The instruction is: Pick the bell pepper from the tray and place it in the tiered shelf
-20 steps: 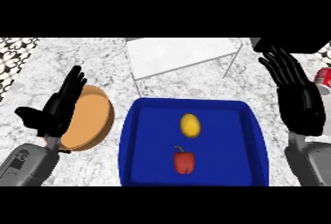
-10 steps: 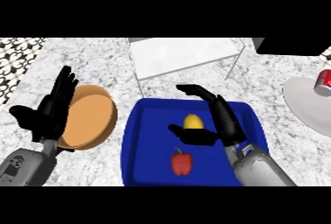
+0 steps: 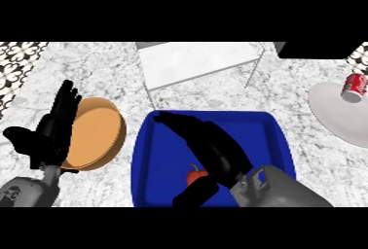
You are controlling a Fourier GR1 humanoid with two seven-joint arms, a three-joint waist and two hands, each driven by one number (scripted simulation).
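Note:
A small red bell pepper [image 3: 195, 175] lies in the blue tray [image 3: 277, 136], near its front middle. My right hand [image 3: 212, 146] reaches across the tray just above the pepper, fingers stretched toward the far left, thumb [image 3: 193, 193] hanging down beside the pepper; nothing is held. The hand hides whatever lies under it. The white tiered shelf [image 3: 194, 61] stands behind the tray. At the left my left hand [image 3: 50, 133] rests open with fingers up, in front of the orange plate.
An orange plate [image 3: 97, 133] lies left of the tray. At the far right, a white plate [image 3: 348, 121] carries a red can [image 3: 354, 87]. A dark object [image 3: 316, 48] sits at the back right, and the counter is marbled grey.
My right hand has swung from the right edge in over the tray and now lies low above the pepper, covering the yellow item seen earlier. The left hand barely moved.

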